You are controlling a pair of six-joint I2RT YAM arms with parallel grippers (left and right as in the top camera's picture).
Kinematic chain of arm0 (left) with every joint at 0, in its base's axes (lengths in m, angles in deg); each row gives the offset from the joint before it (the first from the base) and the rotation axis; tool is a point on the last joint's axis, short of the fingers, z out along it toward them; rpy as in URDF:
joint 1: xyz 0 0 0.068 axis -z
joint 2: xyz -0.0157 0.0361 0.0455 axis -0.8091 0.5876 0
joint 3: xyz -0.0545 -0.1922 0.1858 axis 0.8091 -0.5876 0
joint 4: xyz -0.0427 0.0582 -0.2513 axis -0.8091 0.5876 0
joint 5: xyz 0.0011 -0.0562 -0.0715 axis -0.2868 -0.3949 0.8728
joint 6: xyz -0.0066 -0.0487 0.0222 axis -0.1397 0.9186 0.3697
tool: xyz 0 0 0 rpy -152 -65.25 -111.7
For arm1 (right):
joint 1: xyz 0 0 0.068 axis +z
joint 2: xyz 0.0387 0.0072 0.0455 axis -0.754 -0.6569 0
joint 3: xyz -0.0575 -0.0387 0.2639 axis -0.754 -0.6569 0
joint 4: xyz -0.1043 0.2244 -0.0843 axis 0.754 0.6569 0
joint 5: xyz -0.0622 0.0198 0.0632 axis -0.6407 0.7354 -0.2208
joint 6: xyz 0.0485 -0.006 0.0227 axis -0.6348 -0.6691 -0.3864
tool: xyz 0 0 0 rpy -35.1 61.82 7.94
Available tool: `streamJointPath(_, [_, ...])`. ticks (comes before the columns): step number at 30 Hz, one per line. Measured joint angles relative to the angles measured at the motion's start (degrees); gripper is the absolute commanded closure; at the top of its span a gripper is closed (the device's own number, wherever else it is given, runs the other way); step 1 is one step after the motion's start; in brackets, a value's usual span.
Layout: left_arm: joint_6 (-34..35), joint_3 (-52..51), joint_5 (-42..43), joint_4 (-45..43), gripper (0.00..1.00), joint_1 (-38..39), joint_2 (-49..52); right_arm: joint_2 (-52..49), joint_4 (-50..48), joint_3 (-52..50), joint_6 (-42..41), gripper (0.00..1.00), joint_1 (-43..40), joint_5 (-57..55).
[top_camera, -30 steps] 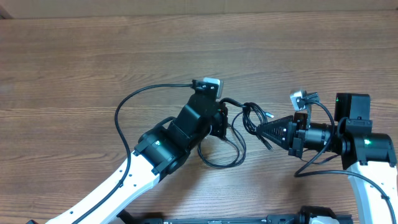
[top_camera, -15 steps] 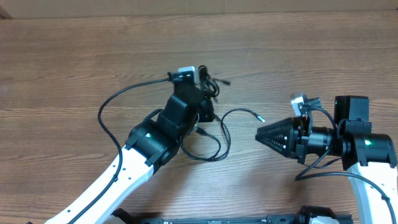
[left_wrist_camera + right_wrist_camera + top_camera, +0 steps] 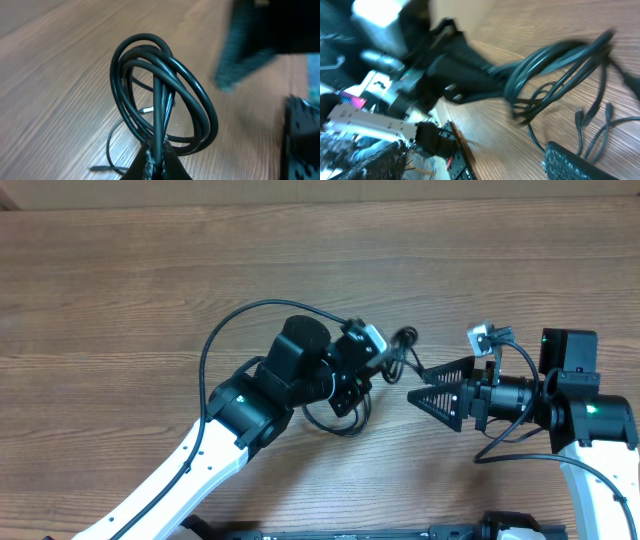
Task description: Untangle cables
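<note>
The cables (image 3: 165,95) are showing glossy black, one tip (image 3: 146,109) glinting silver. Under the cables, the table (image 3: 110,290) is showing brown wood grain. Beside the cables, the left arm (image 3: 190,470) is showing white and black.

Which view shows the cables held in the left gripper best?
The left wrist view: the cables loop sharp and close above the shut left gripper. Overhead shows them small, partly under the left arm; the right wrist view shows them blurred.
</note>
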Motion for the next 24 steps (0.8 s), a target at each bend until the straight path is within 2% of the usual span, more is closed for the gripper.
streamJointPath(3, [-4.3, 0.0, 3.3, 0.0, 0.96, 0.3, 0.0, 0.0, -0.7, 0.0, -2.9, 0.15, 0.0, -1.5])
streamJointPath(5, [-6.2, 0.0, 5.2, 0.0, 0.96, 0.4, 0.0, 0.0, -0.8, 0.0, -4.0, 0.2, 0.0, -2.0])
streamJointPath(13, [-8.9, 0.0, 9.7, -0.8, 0.96, 0.9, 0.0, 0.0, -0.7, 0.0, -5.4, 0.2, 0.0, -2.5])
streamJointPath(24, [-9.0, 0.0, 10.6, -3.3, 0.96, 2.3, 0.0, 0.0, 2.1, 0.0, 3.5, 0.2, 0.0, 5.6])
